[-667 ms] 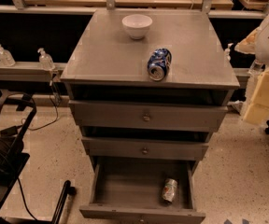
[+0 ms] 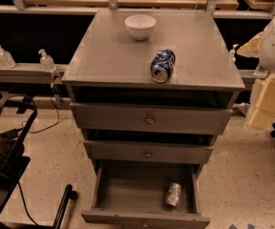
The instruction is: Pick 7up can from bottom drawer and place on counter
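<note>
The end effector is hanging at the right edge of the view, beside the grey cabinet and roughly level with its upper drawers. It is showing only as pale cream blocks under a white arm, and I cannot tell whether it is set wide or narrow. It is not carrying the can, which is sitting well apart from it, lower down and to the left.

The 7up can is lying on its side in the bottom drawer, close to the right wall and near the front lip, with one end pointing toward the camera. Judging by its dented, silvery skin, it is probably empty or nearly so. That would make it light, thin-walled and easy to crush, smooth enough to slip, and likely to roll if nudged. A gentle hold across the middle of the round body, coming from above, is looking like the safest grip, though the right wall is leaving little room on that side.

The bottom drawer is standing pulled open and is holding only this can on its wide flat floor. The two shallower drawers above are sitting pushed in, their contents hidden. On the desk, the cabinet's flat grey top, a blue-and-white can is lying near the front edge, and a white bowl is standing toward the back, looking empty.
</note>
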`<state>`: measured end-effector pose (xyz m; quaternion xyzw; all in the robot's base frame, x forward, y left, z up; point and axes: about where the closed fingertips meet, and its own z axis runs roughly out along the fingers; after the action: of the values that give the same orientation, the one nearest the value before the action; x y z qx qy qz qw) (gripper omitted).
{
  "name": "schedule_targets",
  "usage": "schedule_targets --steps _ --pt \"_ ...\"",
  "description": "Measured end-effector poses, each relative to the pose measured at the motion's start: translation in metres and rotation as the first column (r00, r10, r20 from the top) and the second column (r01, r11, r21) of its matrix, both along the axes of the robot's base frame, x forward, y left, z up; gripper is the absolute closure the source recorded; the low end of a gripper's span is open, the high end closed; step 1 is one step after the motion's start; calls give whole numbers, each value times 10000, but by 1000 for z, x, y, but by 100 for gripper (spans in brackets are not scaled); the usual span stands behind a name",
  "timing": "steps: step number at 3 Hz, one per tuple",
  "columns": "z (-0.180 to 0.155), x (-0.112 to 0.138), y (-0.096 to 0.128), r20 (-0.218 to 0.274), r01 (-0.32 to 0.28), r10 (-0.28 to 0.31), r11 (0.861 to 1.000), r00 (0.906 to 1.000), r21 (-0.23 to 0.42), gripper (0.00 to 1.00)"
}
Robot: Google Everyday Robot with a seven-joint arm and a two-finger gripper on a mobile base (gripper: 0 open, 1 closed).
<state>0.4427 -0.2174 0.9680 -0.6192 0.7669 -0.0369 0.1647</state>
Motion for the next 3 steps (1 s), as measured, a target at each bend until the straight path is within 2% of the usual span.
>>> schedule_targets --steps 1,2,3 --pt "-40 8 2 293 -1319 1312 9910 9909 246 0" --pt "-81 7 4 583 -2512 2495 9676 9666 239 0" --pt "-127 0 14 793 -3055 3108 9494 9471 -723 0"
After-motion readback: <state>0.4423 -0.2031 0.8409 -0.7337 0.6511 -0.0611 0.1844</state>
